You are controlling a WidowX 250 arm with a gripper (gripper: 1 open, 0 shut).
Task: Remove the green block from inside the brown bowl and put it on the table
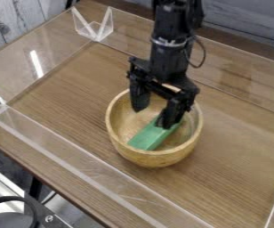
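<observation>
The brown bowl (124,147) sits in the middle of the table (68,89). Inside it lies the green block (151,137), slanting from lower left to upper right, its upper end hidden behind my fingers. My gripper (157,106) points steeply down into the bowl with its jaws open. One finger (140,97) stands at the bowl's far rim, and the other finger (173,114) reaches down beside the block's upper end. Nothing is held between them.
Clear acrylic walls (56,151) border the table on all sides. A clear acrylic bracket (94,24) stands at the back left corner. A dark cable or wheel (15,214) shows at the bottom left, outside the walls.
</observation>
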